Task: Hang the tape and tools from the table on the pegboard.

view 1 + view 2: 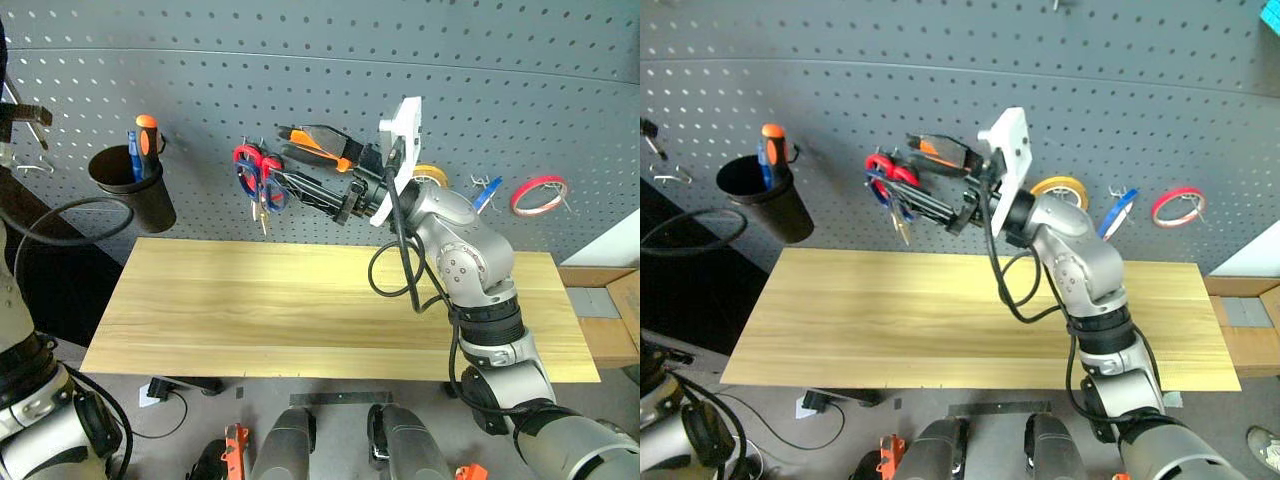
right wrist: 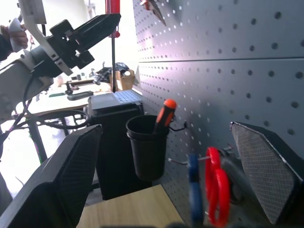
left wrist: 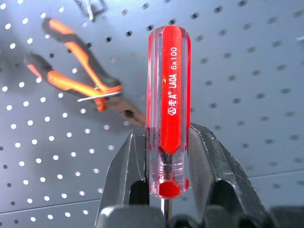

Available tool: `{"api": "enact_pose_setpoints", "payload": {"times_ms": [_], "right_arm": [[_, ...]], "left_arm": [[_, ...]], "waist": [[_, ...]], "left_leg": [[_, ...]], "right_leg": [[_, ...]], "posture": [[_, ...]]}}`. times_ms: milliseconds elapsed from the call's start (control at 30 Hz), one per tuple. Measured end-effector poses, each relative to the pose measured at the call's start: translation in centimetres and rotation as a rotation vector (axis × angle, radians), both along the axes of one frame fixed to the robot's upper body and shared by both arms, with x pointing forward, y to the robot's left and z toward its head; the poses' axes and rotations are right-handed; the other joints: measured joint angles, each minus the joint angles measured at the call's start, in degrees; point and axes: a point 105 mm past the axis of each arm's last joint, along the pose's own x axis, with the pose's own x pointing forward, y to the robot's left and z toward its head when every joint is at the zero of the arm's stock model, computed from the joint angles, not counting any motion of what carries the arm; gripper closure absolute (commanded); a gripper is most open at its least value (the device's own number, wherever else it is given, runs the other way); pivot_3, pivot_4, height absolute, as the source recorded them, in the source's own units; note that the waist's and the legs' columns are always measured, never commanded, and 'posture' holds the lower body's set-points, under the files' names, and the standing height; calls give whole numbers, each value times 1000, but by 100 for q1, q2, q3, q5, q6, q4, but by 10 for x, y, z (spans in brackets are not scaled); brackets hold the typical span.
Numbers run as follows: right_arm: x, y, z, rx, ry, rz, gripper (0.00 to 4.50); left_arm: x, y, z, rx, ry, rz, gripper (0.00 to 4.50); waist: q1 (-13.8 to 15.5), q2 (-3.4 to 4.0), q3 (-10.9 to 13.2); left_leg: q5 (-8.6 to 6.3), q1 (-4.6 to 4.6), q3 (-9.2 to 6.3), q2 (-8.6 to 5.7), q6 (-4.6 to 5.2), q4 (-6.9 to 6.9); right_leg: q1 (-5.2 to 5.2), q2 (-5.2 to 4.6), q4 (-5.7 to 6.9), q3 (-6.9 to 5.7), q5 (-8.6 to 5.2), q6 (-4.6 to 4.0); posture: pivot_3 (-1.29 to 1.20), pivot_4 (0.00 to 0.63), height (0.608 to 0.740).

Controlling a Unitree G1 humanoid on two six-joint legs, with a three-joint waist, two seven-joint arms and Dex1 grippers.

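Up against the pegboard (image 3: 247,71), your left gripper (image 3: 166,156) is clamped on the red-handled screwdriver (image 3: 168,99) beside the hung pliers (image 3: 78,76), while your right gripper (image 1: 325,170) stands wide open, empty, above the table (image 1: 300,300).

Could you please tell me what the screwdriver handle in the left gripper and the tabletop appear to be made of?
The screwdriver handle, clamped in the left gripper, looks like glossy clear plastic over a red core: light passes through its edges and white lettering is printed on it. The table looks like light yellowish wood with a smooth matte finish, showing long grain lines and plank seams.
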Motion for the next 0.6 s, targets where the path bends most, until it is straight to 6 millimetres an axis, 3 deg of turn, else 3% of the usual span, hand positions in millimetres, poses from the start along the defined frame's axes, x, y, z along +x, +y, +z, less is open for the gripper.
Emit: {"api": "enact_pose_setpoints", "payload": {"times_ms": [133, 367, 600], "right_arm": [[0, 1, 0, 2, -2, -1, 0], [1, -1, 1, 0, -5, -12, 0], [0, -5, 3, -7, -22, -32, 0]], "left_arm": [[18, -4, -4, 10, 2, -43, 3725], [49, -11, -42, -16, 99, -118, 3725], [52, -5, -73, -40, 181, -104, 3725]], "waist": [[0, -2, -2], [-17, -1, -3], [-47, -1, -3]], "left_leg": [[0, -1, 3, -1, 0, 1], [0, -2, 6, 1, 1, 1], [-1, -2, 4, 3, 2, 1]], "right_leg": [[0, -1, -2, 0, 0, 0], [-3, 0, -1, 2, 0, 0], [-4, -1, 0, 7, 0, 0]], "posture": [[114, 184, 740], [82, 189, 740], [83, 190, 740]]}}
